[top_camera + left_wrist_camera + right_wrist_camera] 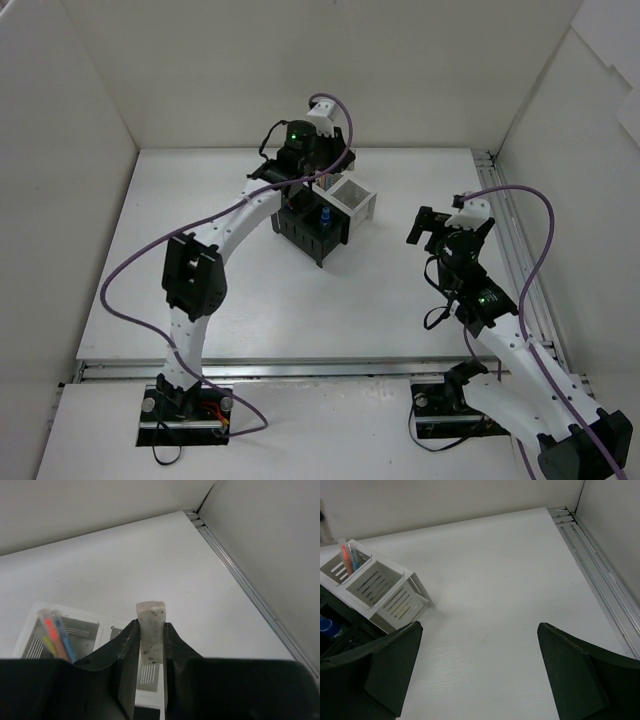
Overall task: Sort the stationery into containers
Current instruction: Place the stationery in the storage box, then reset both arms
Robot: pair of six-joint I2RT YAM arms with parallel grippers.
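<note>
My left gripper (150, 629) is shut on a beige speckled eraser block (151, 612) and holds it upright above the white bins (90, 630). One white bin holds several pastel markers (54, 637). In the top view the left gripper (318, 186) hovers over the block of containers, with the white bins (358, 196) at the right and the black bins (300, 235) in front. A blue-capped bottle (325, 215) stands in a black bin. My right gripper (480, 670) is open and empty over bare table, right of the white bins (377, 582); the markers (347, 560) and the blue cap (327, 625) show there too.
White walls enclose the table on three sides. A metal rail (600, 560) runs along the right edge, also seen in the left wrist view (250, 587). The right gripper (436, 228) sits right of the containers, well apart from them.
</note>
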